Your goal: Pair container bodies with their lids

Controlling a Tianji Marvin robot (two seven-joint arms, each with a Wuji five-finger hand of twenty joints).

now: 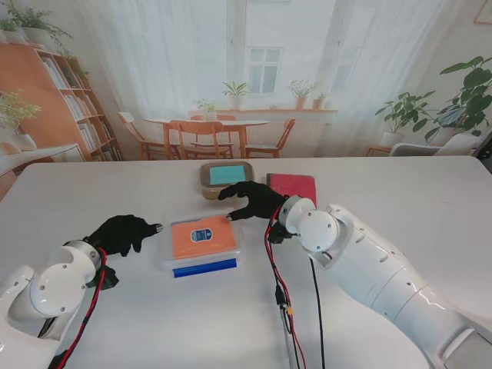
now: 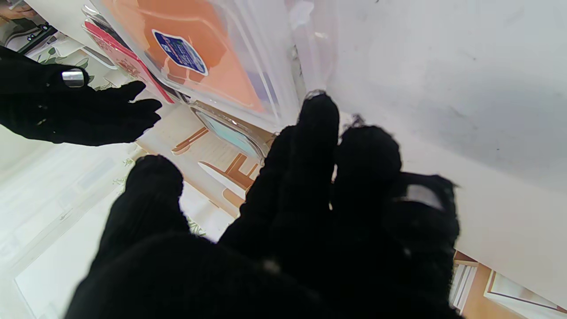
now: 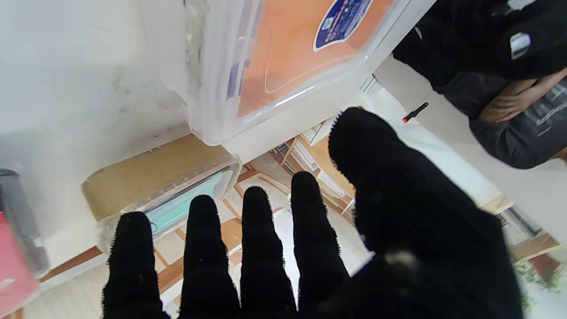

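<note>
A: Landmark, orange-lidded container (image 1: 203, 242): middle of white table (image 1: 400, 200), clear body, blue strip on the edge nearer to me.

B: Hands?

A: Left hand (image 1: 123, 232) just left of it, fingers loosely apart, gripping nothing. Right hand (image 1: 252, 201) at its far right corner, fingers spread, empty.

B: Others?

A: 2. Teal-lidded container (image 1: 226, 177) beyond it; red lid (image 1: 292, 185) far right of it.

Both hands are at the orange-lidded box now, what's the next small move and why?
Probably close both hands onto the box's sides. The left hand and right hand flank it with fingers apart, holding nothing, and the orange lid already lies on it.
</note>
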